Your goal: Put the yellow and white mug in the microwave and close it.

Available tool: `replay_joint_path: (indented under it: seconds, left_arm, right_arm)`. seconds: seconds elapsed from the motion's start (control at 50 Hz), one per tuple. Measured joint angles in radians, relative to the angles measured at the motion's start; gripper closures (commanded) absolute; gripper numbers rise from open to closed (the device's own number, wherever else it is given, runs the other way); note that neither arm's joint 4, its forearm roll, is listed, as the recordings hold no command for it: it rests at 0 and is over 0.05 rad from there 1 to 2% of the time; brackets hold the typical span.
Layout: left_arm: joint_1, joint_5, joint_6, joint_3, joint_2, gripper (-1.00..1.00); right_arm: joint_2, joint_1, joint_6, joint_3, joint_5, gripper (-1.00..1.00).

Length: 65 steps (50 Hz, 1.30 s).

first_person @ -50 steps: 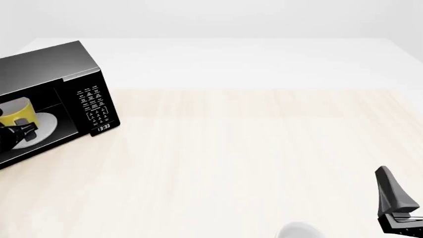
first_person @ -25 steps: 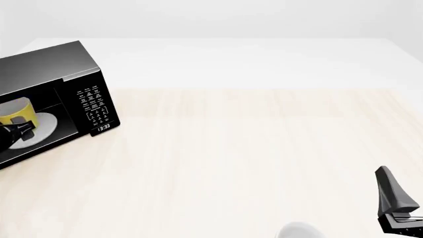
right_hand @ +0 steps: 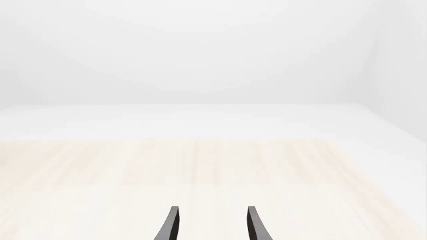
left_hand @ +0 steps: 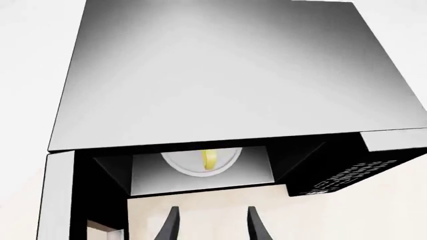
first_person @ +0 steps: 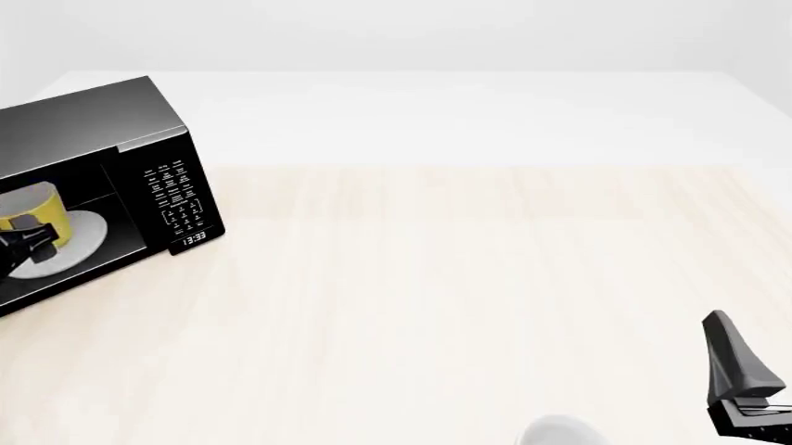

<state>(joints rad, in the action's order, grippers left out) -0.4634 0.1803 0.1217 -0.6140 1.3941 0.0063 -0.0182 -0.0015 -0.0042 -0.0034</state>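
Mug sits on the white plate inside the microwave, at the table's far left, yellow with its handle showing in the left wrist view. The door hangs open. The left gripper is just outside the opening, fingers spread and empty, apart from the mug. The right gripper hovers low at the near right edge, fingers parted, holding nothing, well away from the microwave.
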Motion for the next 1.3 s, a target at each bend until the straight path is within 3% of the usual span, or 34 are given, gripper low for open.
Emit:
replay_joint_path:
  seconds: [0.72,1.3]
  left_arm:
    - [0.023,-0.28,0.03,-0.002,-0.362,-1.0]
    - [-0.081,-0.586,-0.006,-0.195,-0.59,-1.0]
  right_arm:
    - [0.0,-0.001,0.0,0.0,0.0,-1.0]
    - [0.0,-0.002,0.0,0.0,0.0,-1.0]
